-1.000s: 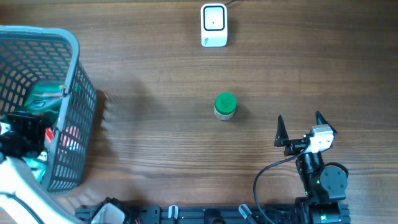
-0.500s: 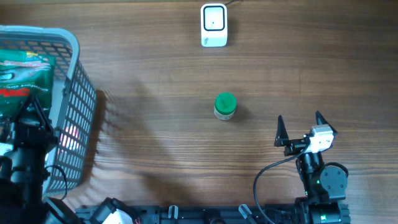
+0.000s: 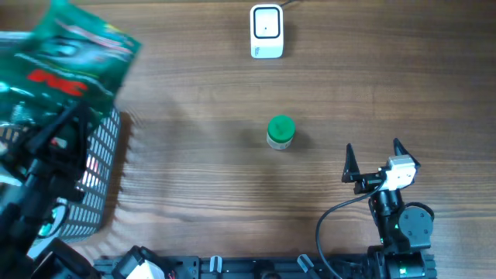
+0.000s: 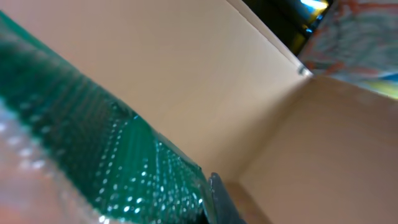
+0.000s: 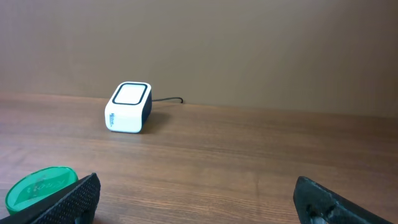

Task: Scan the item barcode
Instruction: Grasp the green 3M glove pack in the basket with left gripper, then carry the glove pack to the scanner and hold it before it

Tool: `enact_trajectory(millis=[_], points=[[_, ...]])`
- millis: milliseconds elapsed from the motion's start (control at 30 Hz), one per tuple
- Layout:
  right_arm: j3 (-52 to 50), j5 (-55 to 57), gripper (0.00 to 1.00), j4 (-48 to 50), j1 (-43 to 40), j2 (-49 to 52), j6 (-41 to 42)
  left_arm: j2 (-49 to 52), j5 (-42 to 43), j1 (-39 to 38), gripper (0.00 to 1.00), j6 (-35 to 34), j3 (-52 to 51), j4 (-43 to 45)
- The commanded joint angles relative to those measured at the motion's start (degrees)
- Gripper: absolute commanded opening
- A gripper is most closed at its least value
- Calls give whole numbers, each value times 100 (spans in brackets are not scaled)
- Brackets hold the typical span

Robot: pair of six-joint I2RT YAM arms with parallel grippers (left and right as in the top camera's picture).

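A green crinkly snack bag point(image 3: 66, 58) with red lettering hangs high over the table's left side, above the basket, with my left gripper point(image 3: 71, 118) shut on its lower edge. The left wrist view shows the bag point(image 4: 93, 143) blurred and close, pressed against one dark finger point(image 4: 221, 200). No barcode shows on it. The white scanner point(image 3: 266, 31) stands at the far middle edge, also in the right wrist view point(image 5: 129, 107). My right gripper point(image 3: 373, 149) rests open at the near right, nothing between its fingers point(image 5: 199, 202).
A grey mesh basket point(image 3: 101, 182) with more packets stands at the left edge under the left arm. A small jar with a green lid point(image 3: 280, 132) stands mid-table; its lid point(image 5: 38, 186) is just beyond my right gripper's left finger. The scanner's cable runs off the far edge.
My left arm has lifted the green bag up out of the basket and toward the camera, shifting it right. The right arm, jar and scanner have not moved.
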Motion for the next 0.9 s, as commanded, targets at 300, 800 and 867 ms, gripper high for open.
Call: enact_trajectory(millis=[300,800,867], points=[[-7,70,100,22,0,2,59,-7,-608,-133,4,922,24,-5705],[-7,70,100,22,0,2,57,-9,-2404,-133,4,3932,24,-7840],[-7,70,100,22,0,2,59,-9,-2402,-133,4,4103,24,-7831]])
